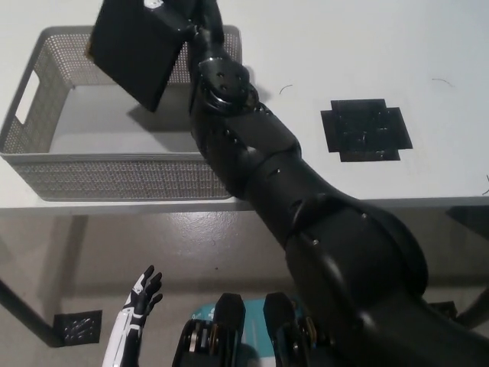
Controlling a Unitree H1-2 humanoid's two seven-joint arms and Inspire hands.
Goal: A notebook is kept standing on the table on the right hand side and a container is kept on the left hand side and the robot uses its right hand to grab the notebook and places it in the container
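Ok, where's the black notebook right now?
In the head view the flat black notebook is at upper left, tilted and held up by the black right robot hand over the grey mesh plastic basket's far right corner.

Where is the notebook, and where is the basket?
notebook (137, 50), head view, middle of its black cover.
basket (122, 177), head view, on its near mesh wall.
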